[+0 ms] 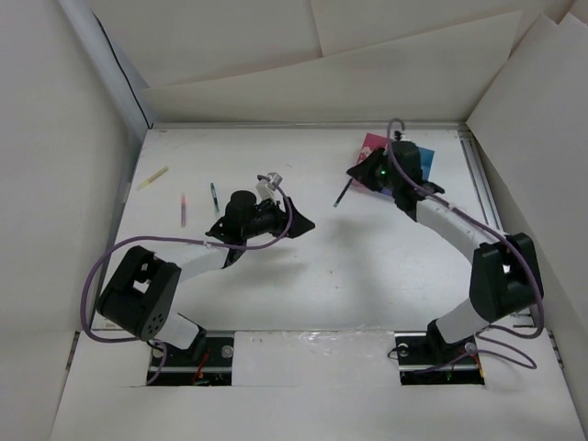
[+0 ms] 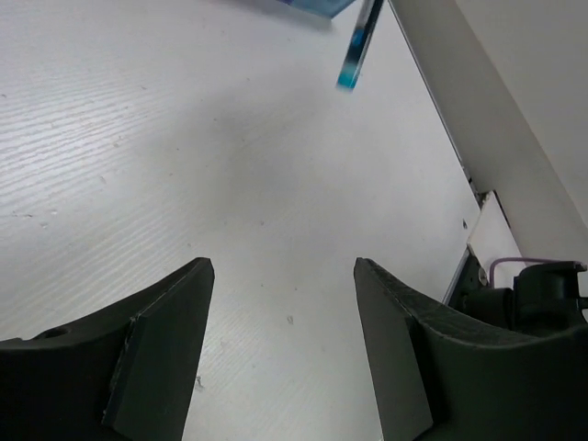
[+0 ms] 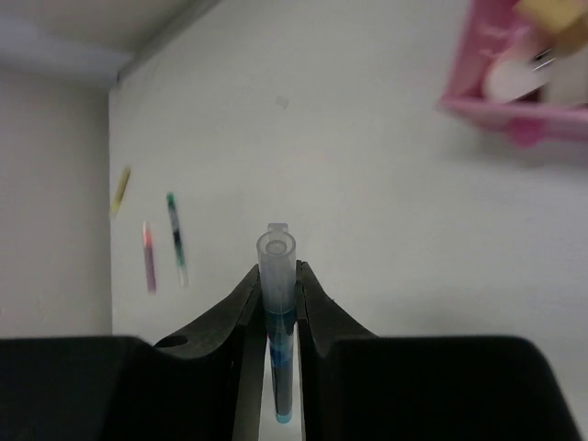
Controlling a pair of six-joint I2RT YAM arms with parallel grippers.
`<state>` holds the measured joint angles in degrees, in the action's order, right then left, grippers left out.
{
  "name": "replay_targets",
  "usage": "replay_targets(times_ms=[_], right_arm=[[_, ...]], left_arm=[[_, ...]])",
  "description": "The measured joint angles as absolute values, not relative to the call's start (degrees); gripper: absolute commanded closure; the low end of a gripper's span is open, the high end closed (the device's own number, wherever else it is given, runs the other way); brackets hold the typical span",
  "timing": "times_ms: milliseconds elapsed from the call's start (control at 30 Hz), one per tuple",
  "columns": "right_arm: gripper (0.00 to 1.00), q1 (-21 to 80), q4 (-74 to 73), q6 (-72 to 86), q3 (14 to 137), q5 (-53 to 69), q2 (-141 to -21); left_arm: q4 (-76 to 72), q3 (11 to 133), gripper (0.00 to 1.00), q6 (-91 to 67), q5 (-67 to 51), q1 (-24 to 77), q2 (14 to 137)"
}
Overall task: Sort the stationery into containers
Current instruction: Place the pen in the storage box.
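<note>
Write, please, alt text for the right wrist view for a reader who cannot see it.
The right gripper is shut on a light-blue pen, seen end-on over a table. A yellow pen, a pinkish pen and a green pen lie at left; a pink bin holding items sits top right.

Right tool (image 3: 277, 276) is pinched tight on a blue pen (image 3: 277, 255), whose clear tube end pokes up between the two black fingers. Off to the left on the desk (image 3: 367, 211) there's a yellow pen (image 3: 120, 186), a pink pen (image 3: 148, 257) and a green pen (image 3: 175, 234), all lying loose near the wall (image 3: 50, 202). Top right corner is a pink bin (image 3: 514, 115) holding a couple of pale lumps, probably erasers, but it's way too blurry to call.
</note>
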<state>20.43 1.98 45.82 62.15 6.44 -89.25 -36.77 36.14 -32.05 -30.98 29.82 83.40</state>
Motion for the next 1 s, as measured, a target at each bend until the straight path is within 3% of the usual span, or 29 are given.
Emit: replay_targets(times_ms=[200,367,567,1000], right_arm=[[0.98,7.07,-4.78,45.71,65.58,-6.59,-86.19],[0.98,0.67,-11.4,44.12,76.88,-20.21,-90.61],[0.98,-0.78,-13.96,41.45,87.15,-29.87,-100.33],[0.92,-0.45,-17.08,38.15,88.38,-36.97,-107.57]], left_arm=[[-36.07,36.42,0.4,-32.4,-26.13,29.89,83.4],[-34.0,38.7,0.41,-33.12,-21.15,29.89,84.47],[-33.69,40.84,0.41,-34.57,-18.81,29.89,88.55],[-33.45,41.28,0.43,-35.68,-14.17,29.89,89.62]])
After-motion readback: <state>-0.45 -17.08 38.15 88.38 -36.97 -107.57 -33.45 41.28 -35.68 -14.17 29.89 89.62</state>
